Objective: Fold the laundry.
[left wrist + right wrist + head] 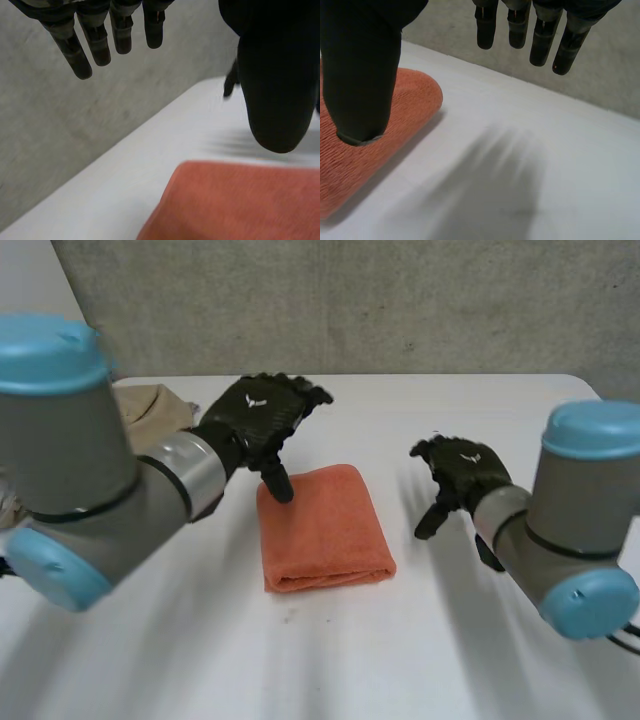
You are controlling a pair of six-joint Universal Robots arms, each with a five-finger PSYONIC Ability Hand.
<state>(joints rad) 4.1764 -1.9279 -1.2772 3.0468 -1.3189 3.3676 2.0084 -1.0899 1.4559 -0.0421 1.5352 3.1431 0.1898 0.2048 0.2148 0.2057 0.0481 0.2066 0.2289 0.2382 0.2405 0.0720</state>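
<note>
Laundry: you have an orange towel (322,530) lying folded into a thick, neat rectangle near the middle of the white counter (450,640), between the two hands. Its fold edges look rounded and plump.

Left arm: it reaches in from the near left corner of the counter, the forearm angled toward the far edge, the wrist bent so the palm faces down.

Left hand: the left hand (255,415) sits over the towel's far left corner. Its fingers (95,40) are spread and nearly straight, pointing past the towel's far edge toward the grey wall (400,300), and they hold nothing.

Left thumb: the thumb (277,90) points down at the towel's far left corner. You cannot tell whether its tip touches the cloth.

Right arm: it comes in from the near right corner of the counter, elbow higher than the hand, with the forearm sloping down toward the middle.

Right hand: the right hand (462,475) hangs above bare counter just beside the towel's right edge, apart from the cloth. Its fingers (540,40) are relaxed and only lightly bent, wide of the thumb (362,75), with nothing between them.

Right wrist view: you see the towel's rounded corner (410,105) beside the thumb, and bare counter under the fingers.

Other cloth: a beige cloth (150,410) lies bunched near the far left corner of the counter, partly behind the left arm and well apart from the towel.
</note>
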